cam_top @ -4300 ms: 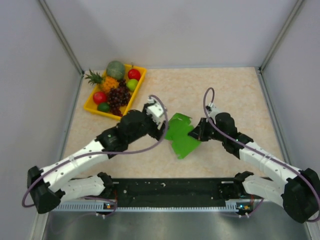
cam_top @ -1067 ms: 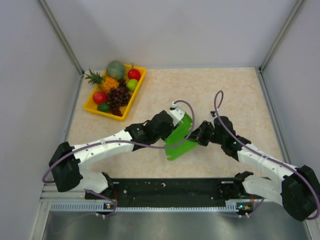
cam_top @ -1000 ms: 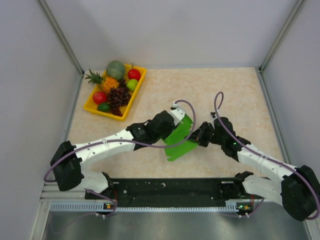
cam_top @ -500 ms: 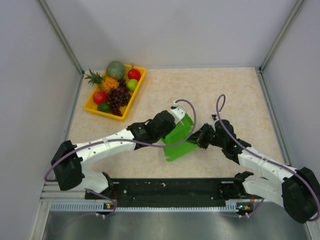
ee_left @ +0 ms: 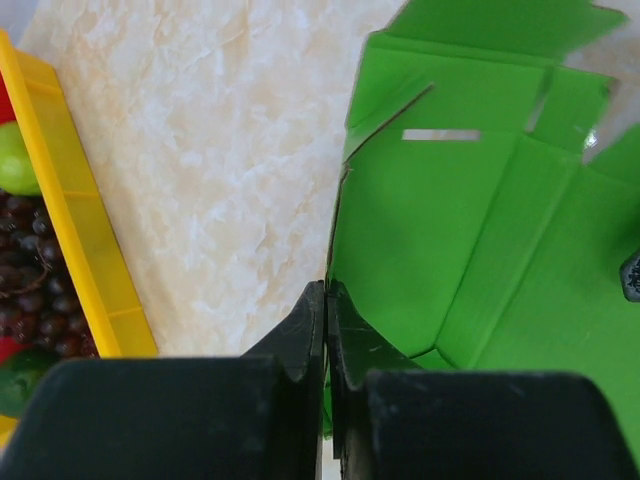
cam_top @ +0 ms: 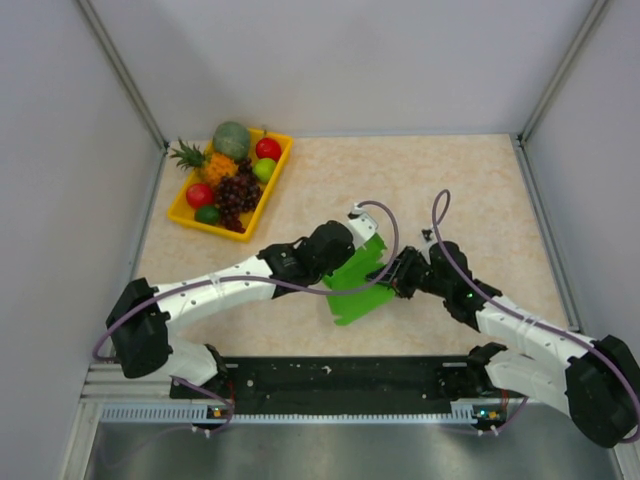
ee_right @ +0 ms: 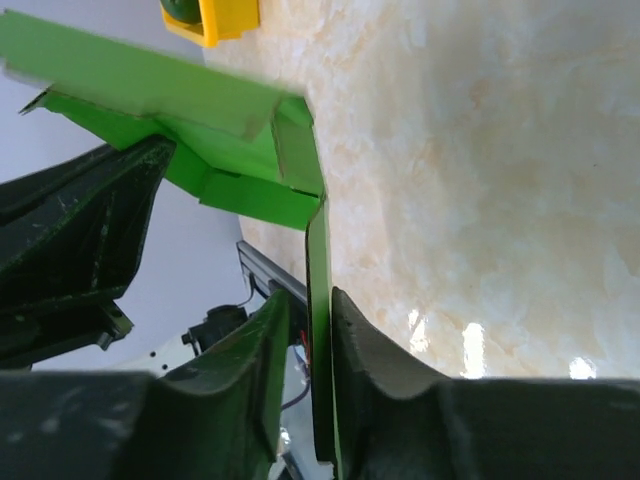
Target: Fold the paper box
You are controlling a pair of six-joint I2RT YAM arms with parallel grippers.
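One yellow tray (cam_top: 278,168) holds fruit (cam_top: 232,190); left fingers (ee_left: 314,325) pinch paper box (cam_top: 350,297).

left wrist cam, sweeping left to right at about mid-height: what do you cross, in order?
grapes → wall of the yellow fruit tray → bare tabletop → left end effector, shut on the sheet's near edge → paper box

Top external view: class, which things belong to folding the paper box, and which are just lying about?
Job in hand: paper box; left end effector, shut on its edge; right end effector, jaws astride another edge.
Lying about: yellow tray; fruit in it.
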